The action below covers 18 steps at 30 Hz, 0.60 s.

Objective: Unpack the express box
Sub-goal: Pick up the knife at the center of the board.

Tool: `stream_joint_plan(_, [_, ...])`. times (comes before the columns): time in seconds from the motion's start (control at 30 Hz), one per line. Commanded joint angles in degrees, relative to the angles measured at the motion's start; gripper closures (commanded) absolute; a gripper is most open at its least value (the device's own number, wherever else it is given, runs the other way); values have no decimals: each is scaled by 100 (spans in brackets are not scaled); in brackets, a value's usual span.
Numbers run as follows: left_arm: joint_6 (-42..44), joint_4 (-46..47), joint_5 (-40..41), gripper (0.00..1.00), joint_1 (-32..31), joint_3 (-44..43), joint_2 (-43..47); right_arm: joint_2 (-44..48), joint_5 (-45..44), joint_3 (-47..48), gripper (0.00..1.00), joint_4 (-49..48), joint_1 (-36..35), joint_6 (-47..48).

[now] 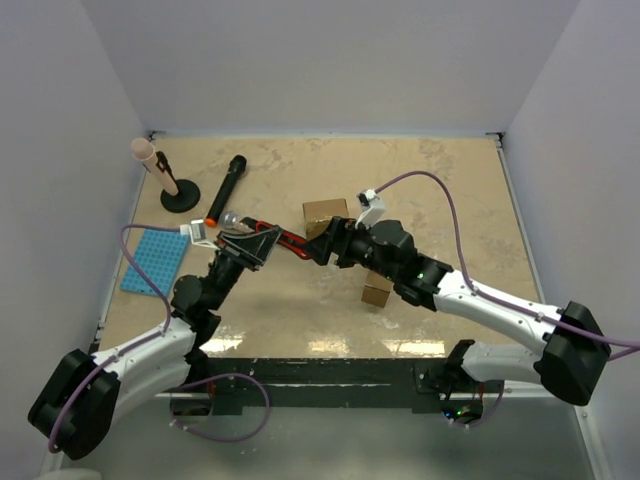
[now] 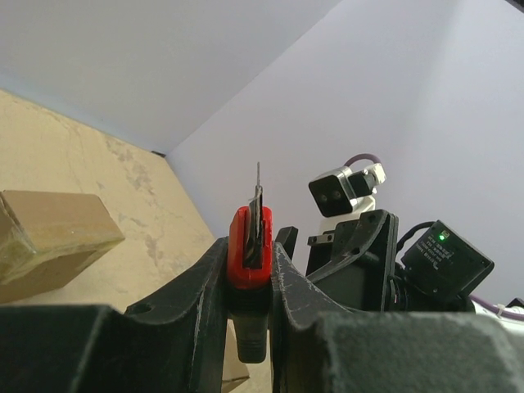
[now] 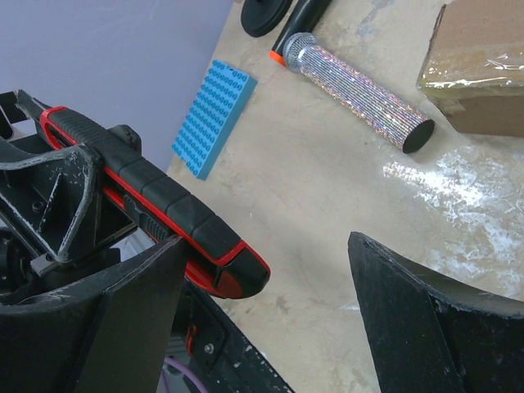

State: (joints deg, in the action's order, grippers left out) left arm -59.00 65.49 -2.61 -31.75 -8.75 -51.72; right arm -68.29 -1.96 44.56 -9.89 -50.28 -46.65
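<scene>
Two robot arms meet over a beige table (image 1: 450,200). Just beyond them, at mid-table, sits the cardboard express box (image 1: 322,212), sealed with glossy clear tape. It looks light and stiff, best steadied by its plain side walls, away from the slick taped seam. The left gripper (image 2: 249,262) is clamped on a red-and-black utility knife (image 3: 164,196), thin blade exposed. The right gripper (image 3: 266,246) is spread wide, the knife's butt end between its fingers, apparently untouched.
</scene>
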Motion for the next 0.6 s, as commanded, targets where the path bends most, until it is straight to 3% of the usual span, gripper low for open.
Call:
stream_joint_plan(0.0, [-357,938,-609,100,-200,-21,-83,-34,80,123,14,-268,-8,86])
stream_joint_plan(0.57, [-454,1141,-583,100,-323,49,-338,-430,309,317,14,-549,-8,69])
